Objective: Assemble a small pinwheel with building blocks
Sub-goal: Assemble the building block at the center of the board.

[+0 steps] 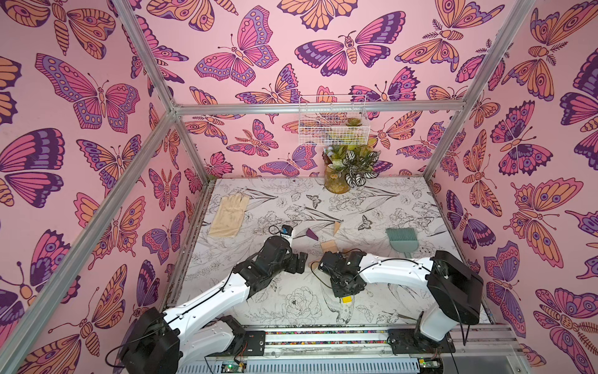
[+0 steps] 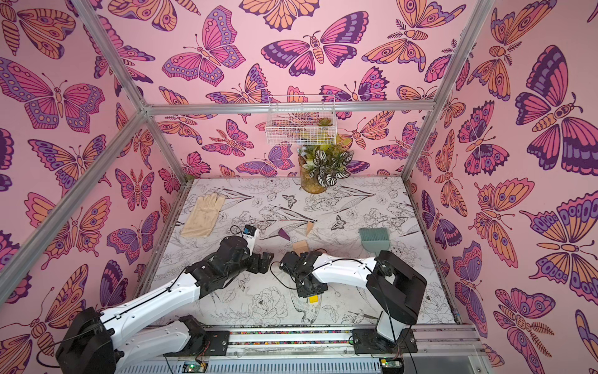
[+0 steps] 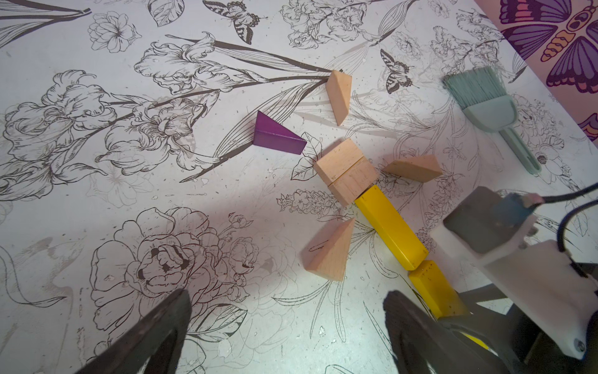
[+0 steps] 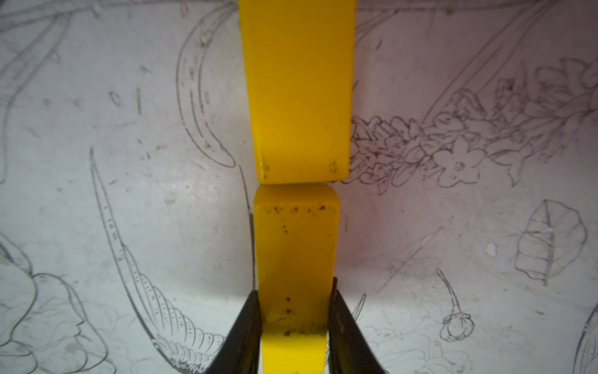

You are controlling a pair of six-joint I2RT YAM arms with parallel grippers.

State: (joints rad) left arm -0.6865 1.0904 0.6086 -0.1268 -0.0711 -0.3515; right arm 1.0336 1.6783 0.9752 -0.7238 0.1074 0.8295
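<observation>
Closest to me, my right gripper [image 4: 294, 288] is clamped narrowly on the sides of the near yellow bar [image 4: 296, 252]. That bar's far end touches the far yellow bar [image 4: 297, 90], which meets the beige hub [image 3: 346, 171] mid-table. My left gripper [image 3: 288, 293] hangs wide open and empty, just left of the bars. I see the purple wedge [image 3: 275, 136] lying apart, far-left of the hub.

Yellow bar [image 4: 296, 259]: glossy paint, chipped at edges. Beige wedge [image 3: 328, 251]: bare matt wood, grain visible. Purple wedge [image 3: 275, 137]: smooth paint. Counter [image 3: 64, 200]: matt printed sheet, scuffed.
</observation>
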